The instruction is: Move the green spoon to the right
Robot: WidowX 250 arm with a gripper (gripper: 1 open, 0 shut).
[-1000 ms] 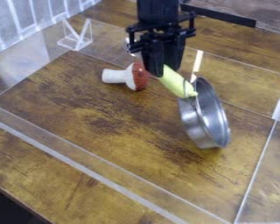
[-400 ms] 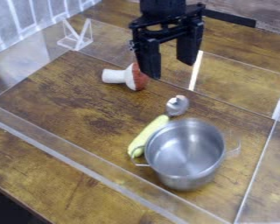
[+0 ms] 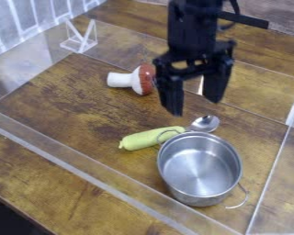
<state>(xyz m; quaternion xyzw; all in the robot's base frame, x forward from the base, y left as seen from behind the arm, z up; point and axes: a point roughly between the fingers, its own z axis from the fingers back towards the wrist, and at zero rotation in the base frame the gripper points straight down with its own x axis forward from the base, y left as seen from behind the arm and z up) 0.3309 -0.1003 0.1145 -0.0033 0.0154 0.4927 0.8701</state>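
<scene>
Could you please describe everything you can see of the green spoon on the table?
The green spoon is short, with a thick yellow-green handle that looks like plastic and a small round shiny metal bowl. It lies flat on the wooden table, handle end pointing left, bowl end to the right. Its middle runs along the upper-left rim of the steel pot and seems to touch it. The claw hangs open above it, not holding it. The toy mushroom lies apart, farther back.
</scene>
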